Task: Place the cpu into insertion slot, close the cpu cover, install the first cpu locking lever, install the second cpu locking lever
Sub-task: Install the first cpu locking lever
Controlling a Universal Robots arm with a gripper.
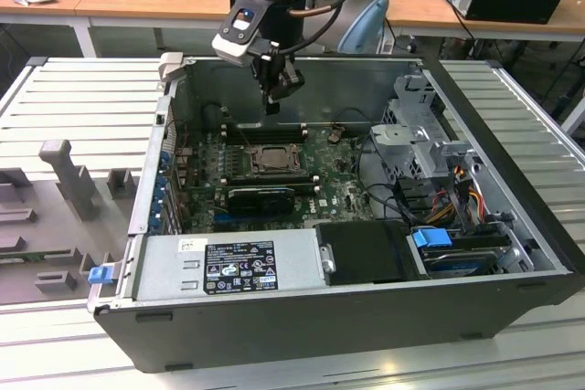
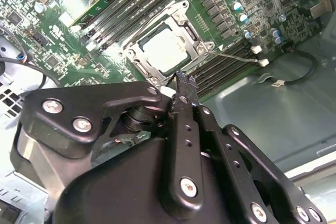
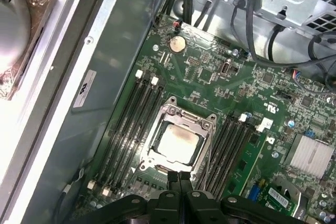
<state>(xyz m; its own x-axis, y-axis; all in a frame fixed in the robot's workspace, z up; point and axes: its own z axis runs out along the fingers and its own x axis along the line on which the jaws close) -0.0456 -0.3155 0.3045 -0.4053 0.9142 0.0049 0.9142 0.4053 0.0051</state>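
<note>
The cpu (image 3: 178, 142) lies flat in the insertion slot (image 3: 148, 162) on the green motherboard, its pale metal top showing. The silvery cpu cover (image 3: 181, 116) is folded down around it, and the chip shows through the window. In the second wrist view the cpu (image 2: 165, 51) sits inside the cover (image 2: 137, 56), and a thin silvery rod (image 2: 236, 57) runs from the socket corner across the memory slots. My gripper (image 1: 273, 103) hangs above the socket (image 1: 271, 158), apart from it. Its black fingertips (image 3: 179, 178) are pressed together, shut on nothing.
Long black memory slots (image 3: 126, 124) flank the socket on both sides. The open case wall (image 1: 302, 75) stands behind the gripper. A drive cage (image 1: 425, 139) with cables is at the exterior view's right, and the power supply (image 1: 228, 267) is in front. A black card (image 1: 260, 196) lies just before the socket.
</note>
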